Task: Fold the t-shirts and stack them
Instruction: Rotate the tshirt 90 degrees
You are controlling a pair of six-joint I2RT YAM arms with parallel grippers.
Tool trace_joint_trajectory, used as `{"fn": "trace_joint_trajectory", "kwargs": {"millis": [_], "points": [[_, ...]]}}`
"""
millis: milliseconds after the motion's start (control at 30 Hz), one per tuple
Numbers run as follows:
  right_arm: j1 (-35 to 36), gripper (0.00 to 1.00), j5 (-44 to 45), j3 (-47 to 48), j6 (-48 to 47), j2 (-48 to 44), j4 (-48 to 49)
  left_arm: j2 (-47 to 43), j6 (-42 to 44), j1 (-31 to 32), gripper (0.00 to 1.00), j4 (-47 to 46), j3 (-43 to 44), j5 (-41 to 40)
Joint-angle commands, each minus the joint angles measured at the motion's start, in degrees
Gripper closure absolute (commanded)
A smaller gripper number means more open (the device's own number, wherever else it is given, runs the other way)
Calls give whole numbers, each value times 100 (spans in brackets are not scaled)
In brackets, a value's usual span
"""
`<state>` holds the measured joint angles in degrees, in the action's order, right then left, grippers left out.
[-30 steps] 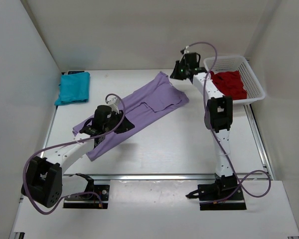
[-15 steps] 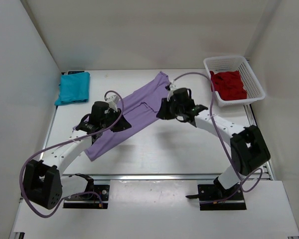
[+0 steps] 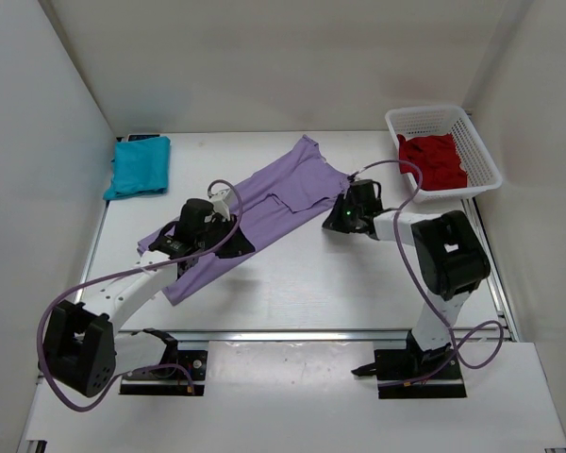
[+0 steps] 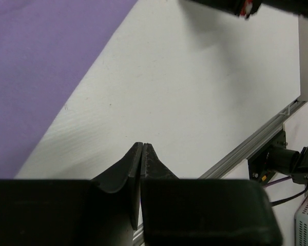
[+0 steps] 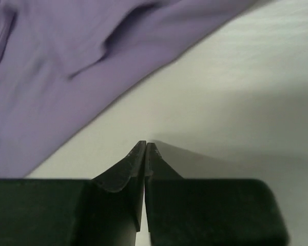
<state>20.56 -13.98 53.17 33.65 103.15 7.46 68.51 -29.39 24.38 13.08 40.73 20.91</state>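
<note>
A lavender t-shirt (image 3: 264,203) lies spread out diagonally across the middle of the table. It also fills the upper left of the left wrist view (image 4: 41,61) and of the right wrist view (image 5: 82,61). My left gripper (image 3: 242,243) hangs at the shirt's lower right edge, shut with nothing between its fingers (image 4: 142,146). Just off the shirt's right sleeve, my right gripper (image 3: 330,225) is over bare table, shut and empty (image 5: 145,144). A folded teal t-shirt (image 3: 139,166) rests at the back left. The dark red t-shirt (image 3: 434,159) is bunched in the basket.
A white mesh basket (image 3: 481,156) stands at the back right corner. A metal rail (image 3: 302,334) runs along the table's near edge. White walls close in the left, back and right sides.
The right arm swung from beside the basket down over the lavender shirt, then back to the table just right of it. The left gripper shifted slightly along the shirt's lower edge.
</note>
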Motion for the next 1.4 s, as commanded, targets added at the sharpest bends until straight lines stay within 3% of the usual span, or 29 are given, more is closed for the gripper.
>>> {"fn": "trace_joint_trajectory", "kwargs": {"millis": [0,100,267,400,467,567,633,700,833,1000,1100,1233,1367], "points": [[-490,99,211,421,1,379,-112,-93,-41,32,87,-271,-48,177],[-789,100,141,1072,-191,898,-464,4,-58,14,87,-279,-4,247],[-1027,100,-280,3501,-605,2356,-1325,118,-85,5,87,-324,32,204],[-1133,100,-229,5044,-1078,2728,-2361,189,-67,119,85,-253,128,151],[-1089,100,87,4871,-1308,2169,-2574,233,-50,145,83,-245,146,107],[-975,100,133,3322,-1230,835,-1885,294,-216,93,83,-402,85,203],[-827,93,-278,1888,-748,154,-1216,303,-295,-64,82,-499,84,291],[-431,85,-378,1148,-501,-338,-791,295,-331,-74,81,-456,163,221],[666,70,-396,765,-44,-103,-19,102,-261,-135,80,-280,225,45],[1468,67,17,1064,370,678,368,-118,-261,-319,78,-201,251,-139],[1784,68,474,1204,713,1004,492,-136,-225,-268,79,-157,277,-113],[1890,68,326,1144,1205,1356,703,-241,-190,-267,78,-87,199,-200],[1601,99,36,951,1179,1331,748,-215,-146,-276,78,-104,189,-201]]}}
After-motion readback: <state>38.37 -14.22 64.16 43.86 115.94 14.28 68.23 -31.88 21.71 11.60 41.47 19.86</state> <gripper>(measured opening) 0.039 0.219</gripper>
